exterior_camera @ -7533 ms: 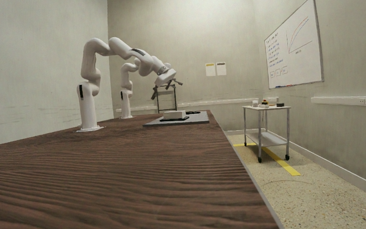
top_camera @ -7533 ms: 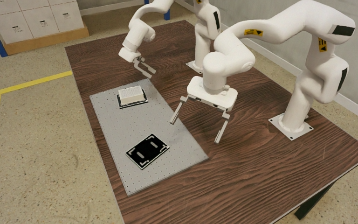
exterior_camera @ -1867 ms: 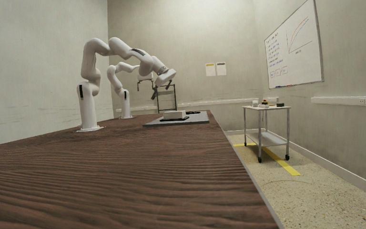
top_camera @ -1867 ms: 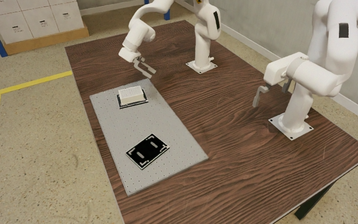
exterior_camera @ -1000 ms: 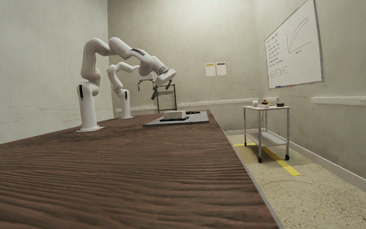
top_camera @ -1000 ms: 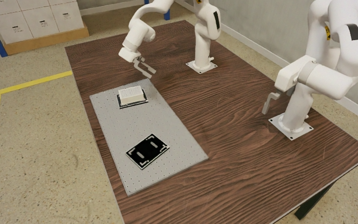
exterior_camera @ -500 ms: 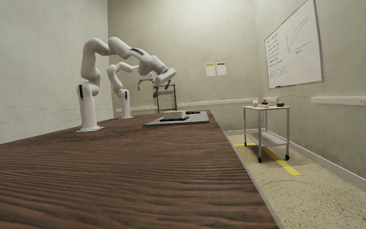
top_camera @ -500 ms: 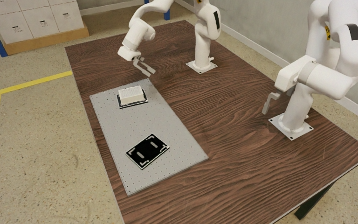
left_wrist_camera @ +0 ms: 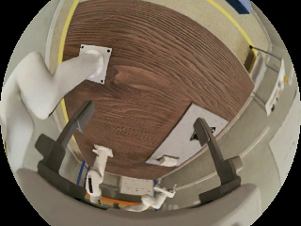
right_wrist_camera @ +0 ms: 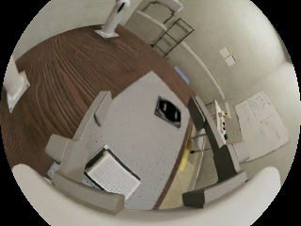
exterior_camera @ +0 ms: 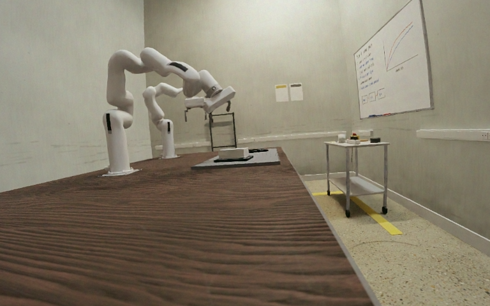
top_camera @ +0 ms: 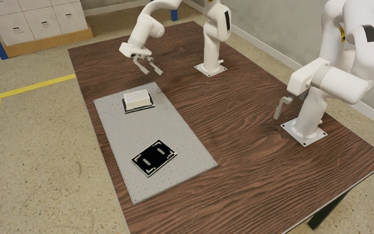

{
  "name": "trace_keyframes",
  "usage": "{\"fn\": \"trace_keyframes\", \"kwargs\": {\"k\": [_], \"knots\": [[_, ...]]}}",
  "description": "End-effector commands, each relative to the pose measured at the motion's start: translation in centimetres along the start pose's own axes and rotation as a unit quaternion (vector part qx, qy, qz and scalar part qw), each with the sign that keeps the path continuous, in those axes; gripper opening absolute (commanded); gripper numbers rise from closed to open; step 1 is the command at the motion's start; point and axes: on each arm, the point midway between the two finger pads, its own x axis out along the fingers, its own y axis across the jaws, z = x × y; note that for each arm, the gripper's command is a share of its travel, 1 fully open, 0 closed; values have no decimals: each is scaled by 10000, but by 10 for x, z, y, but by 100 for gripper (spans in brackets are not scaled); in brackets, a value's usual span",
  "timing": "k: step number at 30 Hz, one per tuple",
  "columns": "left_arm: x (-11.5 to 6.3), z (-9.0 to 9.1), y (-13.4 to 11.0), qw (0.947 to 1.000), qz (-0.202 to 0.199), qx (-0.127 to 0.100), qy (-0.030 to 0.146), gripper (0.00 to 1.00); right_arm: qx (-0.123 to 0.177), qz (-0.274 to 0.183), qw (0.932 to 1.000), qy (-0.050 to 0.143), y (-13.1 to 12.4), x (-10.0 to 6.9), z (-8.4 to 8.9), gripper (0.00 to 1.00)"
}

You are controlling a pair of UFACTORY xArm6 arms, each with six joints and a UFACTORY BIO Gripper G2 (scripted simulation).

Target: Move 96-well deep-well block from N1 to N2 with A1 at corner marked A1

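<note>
Inspection finds the deep-well block (top_camera: 137,99) (exterior_camera: 233,153) (left_wrist_camera: 167,161) (right_wrist_camera: 113,175) seated on plate nest N1 (top_camera: 138,110) (exterior_camera: 233,160) (right_wrist_camera: 106,149), left of centre in the upper half of the top view; plate nest N2 (top_camera: 155,157) (exterior_camera: 258,150) (left_wrist_camera: 195,137) (right_wrist_camera: 162,109), lower in that frame, stands unoccupied and turned at an angle to N1. My right gripper (top_camera: 154,73) (exterior_camera: 219,111) (left_wrist_camera: 174,189) (right_wrist_camera: 150,103) is above and apart from the block, fingers partly open, holding nothing. My left gripper (top_camera: 289,106) (exterior_camera: 195,116) (left_wrist_camera: 145,118) (right_wrist_camera: 156,14), at the right of the top view, is fully open and likewise empty. I judge the block to be stiff, light moulded plastic, possibly slippery on its smooth walls; it should be taken by two opposite side walls, squarely and clear of the nest's locators, after opening wider. Defects of view: the cut-off corner and the A1 marks cannot be made out, the block covers most of N1, and one left finger is largely hidden in the top view.

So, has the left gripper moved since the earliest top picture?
Yes. The left gripper has moved away from the grey pegboard, toward its arm's base.
</note>
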Motion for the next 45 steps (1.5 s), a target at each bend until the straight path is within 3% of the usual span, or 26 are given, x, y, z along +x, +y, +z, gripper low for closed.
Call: {"fn": "trace_keyframes", "kwargs": {"k": [1,4,8,13,19,21,25,27,36,38,45], "knots": [[-1,0,0,10000,-13,0,-7,100,213,-789,9966,78,-14,-5,6,37],[-1,0,0,10000,-13,0,-7,100,261,-948,9951,85,-18,-7,7,37],[-1,0,0,10000,-13,0,-7,100,453,-1580,9863,113,-33,-19,11,37],[-1,0,0,10000,-13,0,-7,100,693,-2358,9692,156,-41,-29,13,37],[-1,0,0,10000,-13,0,-7,100,971,-3239,9408,224,-50,-44,14,37],[-1,0,0,10000,-13,0,-7,100,971,-3239,9408,224,-50,-44,14,37],[-1,0,0,10000,-13,0,-7,100,1164,-3825,9162,283,-56,-63,15,37],[-1,0,0,10000,-13,0,-7,100,1258,-4111,9023,312,-56,-63,15,37],[-1,0,0,10000,-13,0,-7,100,1666,-5267,8322,475,-55,-93,14,37],[-1,0,0,10000,-13,0,-7,100,1666,-5267,8322,475,-55,-93,14,37],[-1,0,0,10000,-13,0,-7,100,1999,-6123,7622,643,-45,-119,12,37]]}}
